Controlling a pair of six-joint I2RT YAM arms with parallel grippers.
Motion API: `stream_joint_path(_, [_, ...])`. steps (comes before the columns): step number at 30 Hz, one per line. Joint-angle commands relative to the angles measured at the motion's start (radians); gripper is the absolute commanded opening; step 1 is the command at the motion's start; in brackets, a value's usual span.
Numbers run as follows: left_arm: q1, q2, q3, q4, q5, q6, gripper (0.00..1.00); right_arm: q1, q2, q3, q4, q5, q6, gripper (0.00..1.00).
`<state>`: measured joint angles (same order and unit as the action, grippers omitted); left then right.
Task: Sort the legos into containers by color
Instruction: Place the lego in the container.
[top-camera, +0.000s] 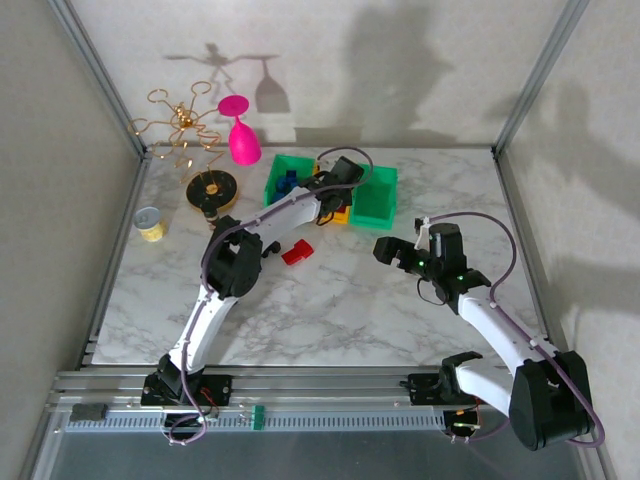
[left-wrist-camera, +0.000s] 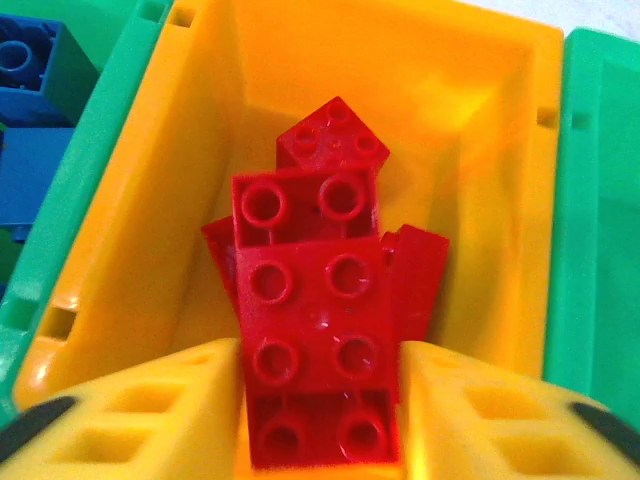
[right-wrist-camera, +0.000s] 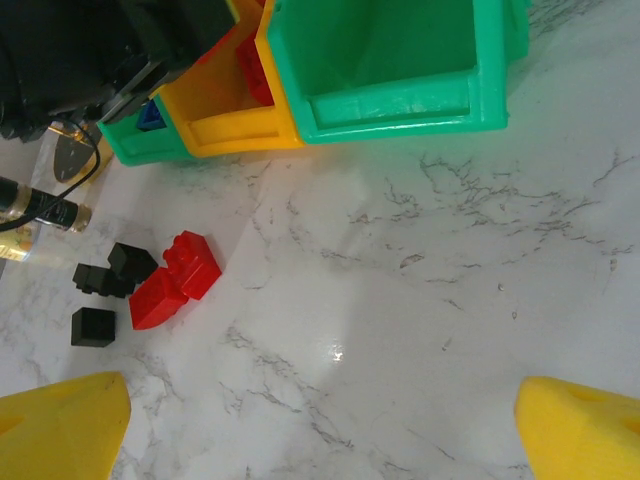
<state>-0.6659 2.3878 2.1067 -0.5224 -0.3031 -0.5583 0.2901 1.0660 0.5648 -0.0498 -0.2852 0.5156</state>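
Left claw (top-camera: 338, 188): hangs over the yellow bin (left-wrist-camera: 480, 100), upper centre of the top view. In its wrist view, shows yellow fingers (left-wrist-camera: 150, 415) at lower left and lower right, set close against both sides of a long red brick (left-wrist-camera: 310, 300). Cannot tell whether pinching it or merely flanking it.

Long red brick: lies studs-up in mid-frame, on a red pile (left-wrist-camera: 335, 140) inside the yellow bin.

Left green bin (left-wrist-camera: 95, 170): touches the yellow bin along the left of the frame and holds blue bricks (left-wrist-camera: 30, 110).
Right green bin (left-wrist-camera: 600, 220): touches the yellow bin along the right edge.

Right claw (top-camera: 393, 253): hovers right of centre in the top view, just below the right green bin, above the marble table (top-camera: 330, 310). Jaws spread wide, with fingertips (right-wrist-camera: 60, 425) in the two lower corners of its wrist view.

Loose red bricks (right-wrist-camera: 175, 280): lie touching on the table, left of that frame, below the bins.
Black bricks (right-wrist-camera: 125, 265): sit just left of them, one a little lower and apart.

Upper left of the top view: pink glass (top-camera: 240, 135), gold wire stand (top-camera: 185, 125), tin (top-camera: 150, 224).
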Motion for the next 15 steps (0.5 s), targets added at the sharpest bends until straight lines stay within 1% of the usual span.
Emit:
stream_joint_path(1, [0.000, -0.011, 0.062, -0.058, -0.008, 0.018, 0.49, -0.006, -0.018, 0.023, -0.016, -0.001, -0.019, 0.99])
stream_joint_path(3, [0.000, -0.041, 0.046, -0.065, -0.007, 0.017, 0.49, -0.006, -0.023, 0.023, -0.012, -0.015, -0.024, 0.99])
stream_joint_path(7, [-0.003, -0.146, -0.058, -0.060, 0.006, 0.017, 0.50, -0.005, -0.028, 0.027, -0.016, -0.042, -0.047, 0.99])
stream_joint_path(10, [-0.017, -0.268, -0.205, -0.024, 0.012, 0.014, 0.51, 0.008, -0.028, 0.028, -0.019, -0.051, -0.066, 0.99])
stream_joint_path(15, [-0.051, -0.462, -0.468, 0.027, 0.015, -0.010, 0.52, 0.074, -0.006, 0.015, -0.016, -0.034, -0.072, 0.99])
